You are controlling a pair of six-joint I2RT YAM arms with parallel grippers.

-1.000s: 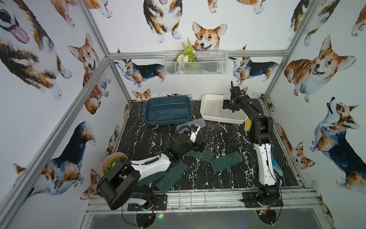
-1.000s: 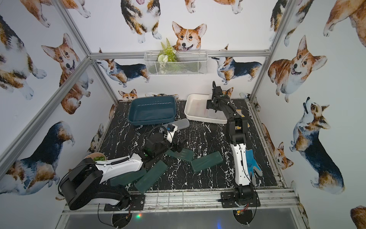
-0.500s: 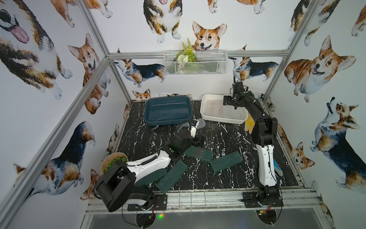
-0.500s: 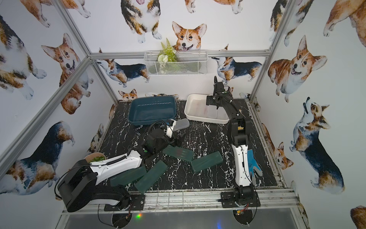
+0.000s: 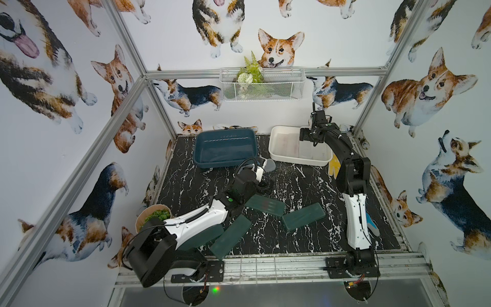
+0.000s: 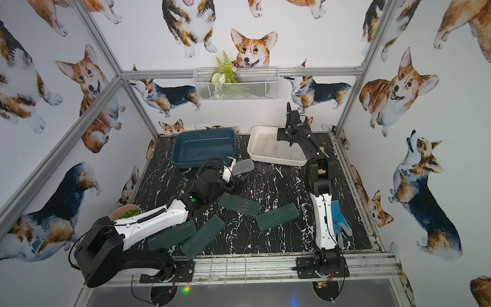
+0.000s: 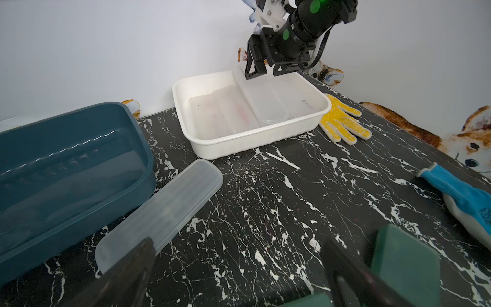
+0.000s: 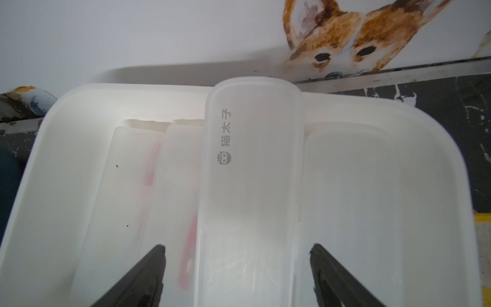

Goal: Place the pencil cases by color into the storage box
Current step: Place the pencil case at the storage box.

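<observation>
Over the white storage box hangs my right gripper, open; its fingers stand clear of both sides of a frosted white pencil case that lies in the box, its far end on the rim. Other frosted cases lie flat beside it. My left gripper is open and empty, low over the table. A frosted case lies by one of its fingers, against the blue storage box. Dark green cases lie on the table in front; another lies partly under the left arm.
A yellow glove lies right of the white box. A blue-grey glove lies beside the right arm's base. A bowl of greens stands at the table's left edge. On the back wall hangs a wire basket.
The right gripper has shifted slightly above the white box, and its jaws now stand apart from the frosted case. The left arm has moved off the green case.
</observation>
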